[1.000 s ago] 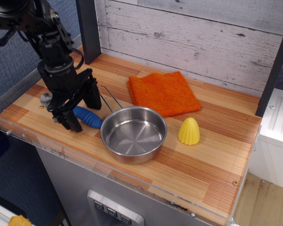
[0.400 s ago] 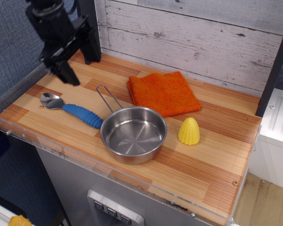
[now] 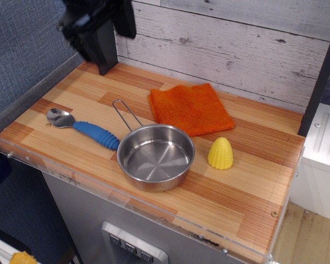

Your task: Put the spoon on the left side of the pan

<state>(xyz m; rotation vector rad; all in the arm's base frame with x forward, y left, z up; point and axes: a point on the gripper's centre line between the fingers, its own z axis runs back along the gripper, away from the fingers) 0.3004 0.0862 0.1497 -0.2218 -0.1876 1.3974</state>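
The gripper [image 3: 102, 25] has risen to the far left, fingers spread and empty, above one spoon [image 3: 86, 128] lying left of one pan [image 3: 155, 157], one cloth [image 3: 190, 108], one corn [image 3: 220, 153].

Arm: only the black gripper [image 3: 102, 22] end of the single robot arm showed, at the top left corner; everything above it was cut off by the frame edge.
Height: it hung high above the back left part of the wooden tabletop [image 3: 253, 170], touching nothing.
Fingers: two dark fingers [image 3: 91, 47] pointed down and toward the viewer, blurred.
Jaws: they appeared spread apart, with nothing between them.
Wrist: out of view.
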